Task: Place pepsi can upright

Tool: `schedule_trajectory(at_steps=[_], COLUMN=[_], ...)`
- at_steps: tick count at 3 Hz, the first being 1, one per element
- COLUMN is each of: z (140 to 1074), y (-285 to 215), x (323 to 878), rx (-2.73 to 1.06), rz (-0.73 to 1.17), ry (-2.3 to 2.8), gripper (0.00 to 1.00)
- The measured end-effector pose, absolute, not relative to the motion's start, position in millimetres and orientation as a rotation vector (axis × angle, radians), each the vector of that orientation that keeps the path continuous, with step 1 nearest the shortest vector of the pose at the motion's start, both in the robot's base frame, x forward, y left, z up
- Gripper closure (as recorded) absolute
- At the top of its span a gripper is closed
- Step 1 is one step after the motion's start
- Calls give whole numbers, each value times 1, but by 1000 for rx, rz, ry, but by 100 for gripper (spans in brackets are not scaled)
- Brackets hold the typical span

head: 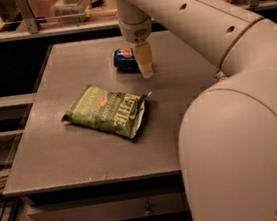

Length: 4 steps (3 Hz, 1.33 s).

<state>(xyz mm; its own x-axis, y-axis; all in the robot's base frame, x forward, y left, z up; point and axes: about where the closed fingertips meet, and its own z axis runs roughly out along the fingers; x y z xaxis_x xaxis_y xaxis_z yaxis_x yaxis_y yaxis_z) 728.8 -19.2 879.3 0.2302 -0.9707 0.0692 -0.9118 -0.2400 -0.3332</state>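
Observation:
The pepsi can point(124, 59) lies on its side on the far middle of the grey table point(57, 147), dark blue with a round logo. My gripper point(144, 64) hangs from the white arm and points down just to the right of the can, its pale fingers partly in front of the can's right end. It holds nothing that I can see.
A green chip bag point(109, 110) lies flat on the table in front of the can. My large white arm point(230, 121) covers the right side of the table. Shelves and a clear bin point(70, 2) stand behind the table's far edge.

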Motion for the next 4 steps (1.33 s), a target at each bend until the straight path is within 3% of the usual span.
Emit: schedule_trajectory(at_steps=[1, 2, 4], z=[865, 855, 852], y=[-6, 5, 13], x=[741, 748, 754], rx=[-2274, -2274, -2267], rz=[-358, -333, -324], ry=[1800, 1811, 1824], gripper=[0, 16, 63])
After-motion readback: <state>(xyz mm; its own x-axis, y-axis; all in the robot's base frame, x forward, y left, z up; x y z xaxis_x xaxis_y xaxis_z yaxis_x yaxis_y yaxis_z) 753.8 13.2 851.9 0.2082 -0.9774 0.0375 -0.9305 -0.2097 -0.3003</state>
